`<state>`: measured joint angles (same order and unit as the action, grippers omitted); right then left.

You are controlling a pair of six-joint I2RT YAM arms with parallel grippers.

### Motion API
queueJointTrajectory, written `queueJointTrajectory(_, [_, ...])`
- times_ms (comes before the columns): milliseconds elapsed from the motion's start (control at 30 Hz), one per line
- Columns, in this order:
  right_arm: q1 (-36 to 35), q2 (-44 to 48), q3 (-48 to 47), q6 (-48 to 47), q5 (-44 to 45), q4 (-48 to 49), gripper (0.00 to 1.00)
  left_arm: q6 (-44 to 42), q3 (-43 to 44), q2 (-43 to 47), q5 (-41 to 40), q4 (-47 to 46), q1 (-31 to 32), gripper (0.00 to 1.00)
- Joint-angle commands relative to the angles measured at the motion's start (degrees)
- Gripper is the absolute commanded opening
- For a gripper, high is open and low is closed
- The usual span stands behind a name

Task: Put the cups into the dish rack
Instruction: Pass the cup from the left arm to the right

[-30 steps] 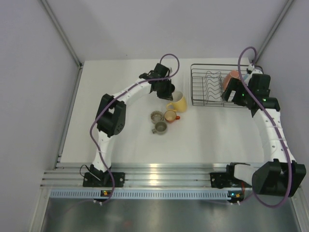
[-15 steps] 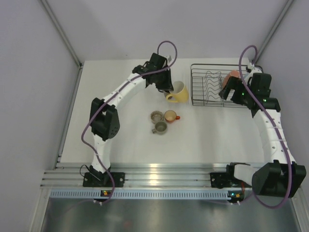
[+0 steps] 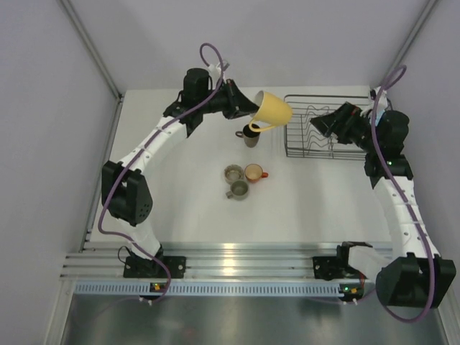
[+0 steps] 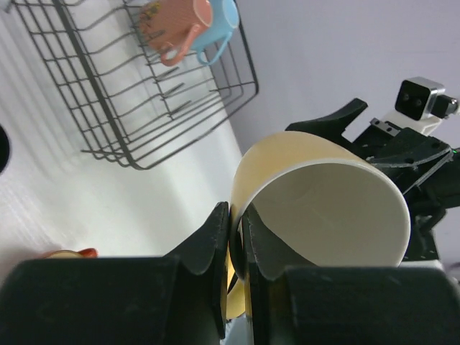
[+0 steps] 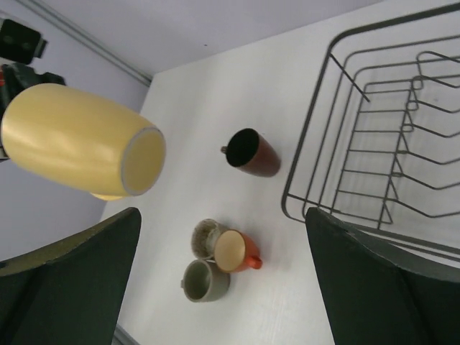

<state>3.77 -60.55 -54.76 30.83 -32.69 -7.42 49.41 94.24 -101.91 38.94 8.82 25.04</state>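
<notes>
My left gripper (image 3: 249,109) (image 4: 237,241) is shut on the rim of the yellow cup (image 3: 272,108) (image 4: 323,208) (image 5: 75,140). It holds the cup in the air, lying sideways, base toward the dish rack (image 3: 298,133) (image 4: 136,100) (image 5: 374,165). A pink cup (image 4: 175,25) and a light blue cup (image 4: 221,20) lie in the rack's far corner. On the table are a dark brown cup (image 3: 249,136) (image 5: 253,153), a small orange cup (image 3: 254,172) (image 5: 235,251) and two grey cups (image 3: 233,173) (image 5: 204,282). My right gripper (image 3: 321,123) (image 5: 230,277) hangs open over the rack, holding nothing.
White side walls with metal corner posts close in the table at the left and right. The arms' mounting rail (image 3: 237,259) runs along the near edge. The right arm (image 4: 406,144) shows just behind the yellow cup in the left wrist view.
My left arm has lifted the yellow cup off the table and swung it up toward the rack, uncovering the brown cup. My right gripper has drawn back and turned left over the rack.
</notes>
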Motion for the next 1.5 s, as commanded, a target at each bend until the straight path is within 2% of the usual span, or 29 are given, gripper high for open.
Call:
queueJointTrajectory(0, [-3.23, 1.32, -0.61, 6.26, -5.19, 13.57, 0.97, 13.07, -1.07, 3.38, 9.31, -19.17, 0.63, 0.0])
queueJointTrajectory(133, [-6.49, 0.88, -0.44, 10.56, -7.12, 20.33, 0.98, 21.15, -3.62, 3.21, 10.72, -31.46, 0.71, 0.0])
queueJointTrajectory(200, [-8.07, 0.44, -0.34, 11.97, -7.22, 22.53, 0.98, 24.24, -4.06, 3.03, 10.98, -33.86, 0.71, 0.0])
queueJointTrajectory(867, [-12.29, -6.15, -6.14, 16.81, -8.71, 32.73, 0.97, 26.0, -2.04, 0.83, 11.42, -34.31, 2.82, 0.0])
queueJointTrajectory(1267, [-14.49, -10.99, -8.87, 17.77, -10.12, 35.11, 0.96, 29.08, -0.9, -0.92, 11.34, -38.35, 3.88, 0.0])
queueJointTrajectory(1367, [-15.19, -11.6, -9.05, 17.69, -10.03, 35.37, 0.89, 29.69, -0.9, -1.36, 11.33, -39.05, 4.05, 0.0])
queueJointTrajectory(1400, [-15.46, -11.95, -9.13, 17.77, -10.03, 35.46, 0.81, 29.69, -0.9, -1.45, 11.34, -39.05, 4.14, 0.0])
queueJointTrajectory(1467, [-15.72, -12.22, -9.22, 17.95, -10.38, 35.72, 0.74, 29.69, -0.63, -1.8, 11.07, -39.05, 4.05, 0.0])
